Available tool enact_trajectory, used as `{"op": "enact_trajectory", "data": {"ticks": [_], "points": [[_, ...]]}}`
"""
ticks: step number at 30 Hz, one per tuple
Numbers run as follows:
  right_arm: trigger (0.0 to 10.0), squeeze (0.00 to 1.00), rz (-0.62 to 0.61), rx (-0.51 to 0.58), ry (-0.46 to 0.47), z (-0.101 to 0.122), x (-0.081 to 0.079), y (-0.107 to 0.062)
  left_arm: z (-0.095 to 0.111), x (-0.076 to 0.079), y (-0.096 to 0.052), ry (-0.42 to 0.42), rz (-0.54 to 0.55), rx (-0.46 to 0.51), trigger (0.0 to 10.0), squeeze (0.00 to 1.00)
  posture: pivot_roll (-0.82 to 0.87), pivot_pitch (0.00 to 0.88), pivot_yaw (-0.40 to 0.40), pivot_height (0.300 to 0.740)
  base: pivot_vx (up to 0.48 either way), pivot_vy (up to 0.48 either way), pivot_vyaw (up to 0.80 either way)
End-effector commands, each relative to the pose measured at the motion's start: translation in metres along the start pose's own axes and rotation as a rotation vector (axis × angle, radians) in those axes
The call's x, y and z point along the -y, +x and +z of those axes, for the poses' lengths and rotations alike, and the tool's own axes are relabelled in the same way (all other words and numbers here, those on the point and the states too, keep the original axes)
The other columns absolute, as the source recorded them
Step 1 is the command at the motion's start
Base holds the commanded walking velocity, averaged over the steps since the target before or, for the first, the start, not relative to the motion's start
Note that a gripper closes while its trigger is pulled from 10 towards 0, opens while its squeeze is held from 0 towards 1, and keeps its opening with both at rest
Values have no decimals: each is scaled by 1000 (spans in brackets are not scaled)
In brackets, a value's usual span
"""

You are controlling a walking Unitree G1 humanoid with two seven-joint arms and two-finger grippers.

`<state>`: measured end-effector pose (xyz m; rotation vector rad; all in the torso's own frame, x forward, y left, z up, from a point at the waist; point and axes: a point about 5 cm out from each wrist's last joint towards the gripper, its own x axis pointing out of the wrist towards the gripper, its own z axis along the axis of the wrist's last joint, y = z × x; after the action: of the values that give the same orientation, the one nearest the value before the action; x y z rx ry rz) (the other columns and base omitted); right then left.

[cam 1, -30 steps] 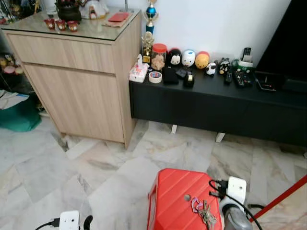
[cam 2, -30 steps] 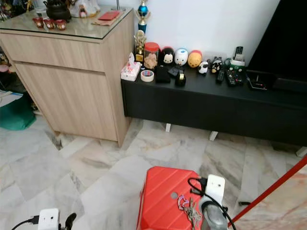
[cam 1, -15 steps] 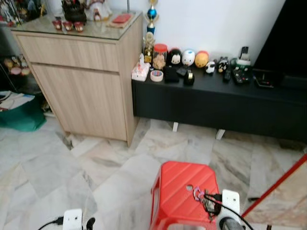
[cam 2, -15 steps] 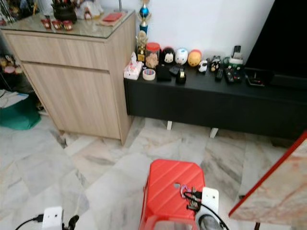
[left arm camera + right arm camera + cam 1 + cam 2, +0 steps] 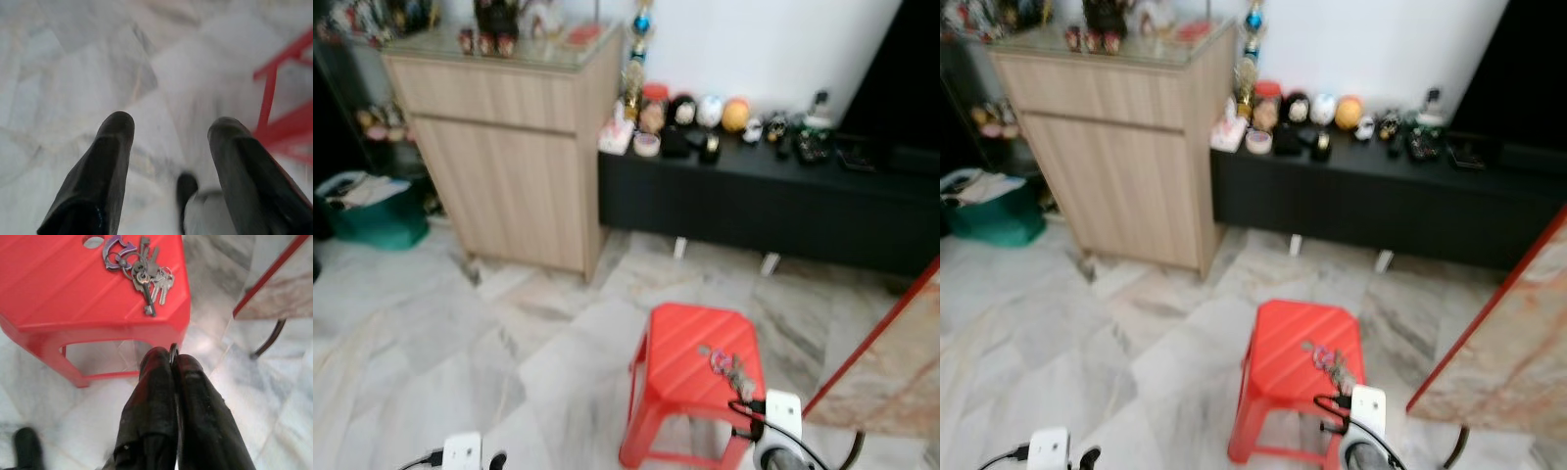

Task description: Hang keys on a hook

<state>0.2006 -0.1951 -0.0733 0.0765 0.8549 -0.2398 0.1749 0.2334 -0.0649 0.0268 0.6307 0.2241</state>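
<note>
A bunch of keys [image 5: 729, 364] on a purple ring lies on top of a red plastic stool [image 5: 680, 377] on the marble floor; the right wrist view shows the keys [image 5: 142, 269] near the stool's edge. My right gripper [image 5: 172, 357] is shut and hangs in front of the stool, below its seat and apart from the keys. Its white wrist unit [image 5: 781, 416] sits at the bottom of the left eye view. My left gripper [image 5: 168, 125] is open over bare floor, with nothing between its fingers.
A wooden cabinet [image 5: 509, 147] stands at the back left. Beside it runs a low black bench [image 5: 773, 201] with figurines and remotes. A green bag [image 5: 377, 211] lies on the floor at left. A red-framed marble slab [image 5: 1518, 343] is close on the right.
The camera has drawn back and turned, and the picture is blurred. The stool now lies farther ahead, and my right wrist has come off the stool top, away from the keys.
</note>
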Motion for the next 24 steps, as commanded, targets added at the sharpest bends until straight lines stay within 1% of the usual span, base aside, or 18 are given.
{"op": "enact_trajectory", "data": {"ticks": [1,6,7,12,14,18,20,24], "points": [[10000,0,-1,12,7,4,0,1,-14,-2,-6,12,4,-52,10000,0,42,0,-70,728,0,0,0],[10000,0,-14,11,19,3,3,1,-15,-3,-7,32,15,-56,10000,0,44,0,-70,728,0,-56,0],[10000,0,-26,13,38,3,5,1,-16,-4,-7,24,28,-54,10000,0,43,0,-72,728,0,-480,0],[10000,0,-41,24,73,7,11,1,-16,-1,-7,10,29,-50,10000,0,45,0,-74,728,0,-480,0],[10000,0,-39,22,69,7,11,1,-16,-2,-7,6,33,-55,10000,0,46,0,-74,728,0,-480,0],[10000,0,-36,22,86,8,11,2,-16,-1,-7,6,31,-55,10000,0,46,0,-75,728,0,-480,-759],[10000,0,-42,31,73,9,12,2,-15,-1,-7,6,32,-53,10000,0,47,0,-75,728,0,-480,-788],[10000,0,-60,62,94,16,13,2,-12,-3,-6,3,39,-36,10000,0,54,0,-75,728,0,-480,-791]]}}
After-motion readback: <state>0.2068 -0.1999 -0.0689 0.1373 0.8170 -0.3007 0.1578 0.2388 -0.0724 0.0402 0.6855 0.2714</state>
